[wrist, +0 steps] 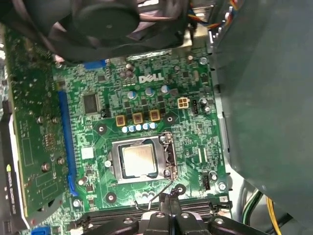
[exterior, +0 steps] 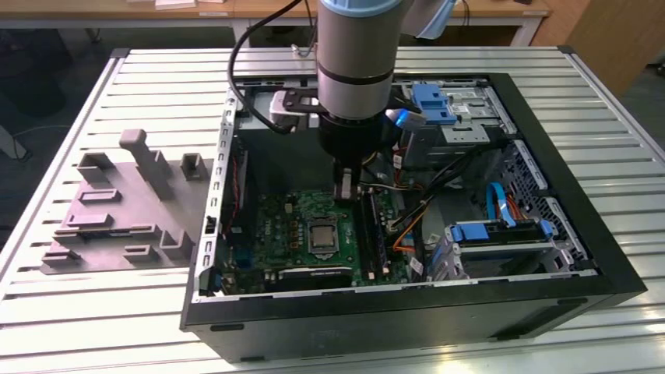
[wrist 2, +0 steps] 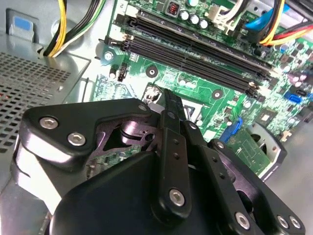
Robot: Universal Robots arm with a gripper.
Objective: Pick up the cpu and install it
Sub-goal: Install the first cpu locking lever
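The gripper [exterior: 346, 187] hangs inside the computer case [exterior: 582, 257], its fingers [wrist 2: 172, 147] pressed together with nothing between them, tips just above the motherboard [wrist: 195, 142] beside the memory slots [wrist 2: 195, 49]. The cpu [wrist: 139, 160] already lies flat in its socket [wrist: 113, 161], close to the fingertips, and the thin latch lever [wrist: 168, 188] stands near them. I'd judge slow, straight motion matters here, keeping clear of the cables [exterior: 416, 210].

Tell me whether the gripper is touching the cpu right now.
Apart. In the first wrist view the cpu sits in its socket with its top bare, and the gripper is off to one side, with green board showing between them.
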